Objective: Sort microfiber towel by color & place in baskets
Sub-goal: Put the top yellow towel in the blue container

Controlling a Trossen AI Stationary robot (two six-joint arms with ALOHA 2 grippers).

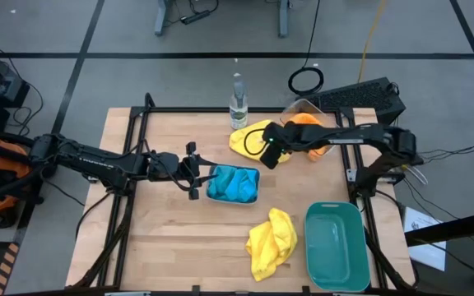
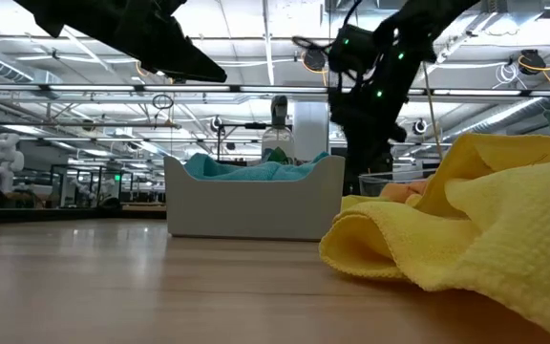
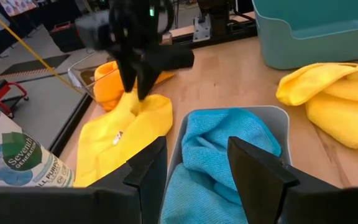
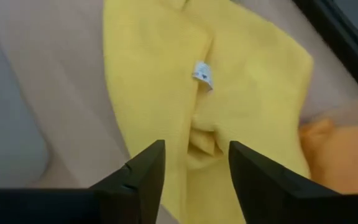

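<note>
Both blue towels (image 1: 231, 182) lie in the pale basket (image 2: 246, 205) at mid-table. My left gripper (image 1: 196, 171) hovers open just off that basket's left wall, with the blue towels (image 3: 222, 149) ahead of its fingers. One yellow towel (image 1: 249, 138) lies crumpled on the table's far side, with its white tag up (image 4: 202, 73). My right gripper (image 4: 194, 165) is open and points down at it. The orange towels (image 1: 307, 121) sit in the clear basket (image 3: 82, 78) beside it. A second yellow towel (image 1: 271, 242) lies near the front edge, next to the dark green basket (image 1: 336, 247). My right gripper (image 3: 138, 87) comes down from above toward the far yellow towel. Whether its fingertips touch the cloth I cannot tell. The towel lies slack on the table.
A clear bottle (image 1: 238, 103) stands at the far edge, just beyond the far yellow towel. A black frame runs along the table's edges (image 1: 130, 148). Bare wood lies on the left half and between the pale basket and the front edge.
</note>
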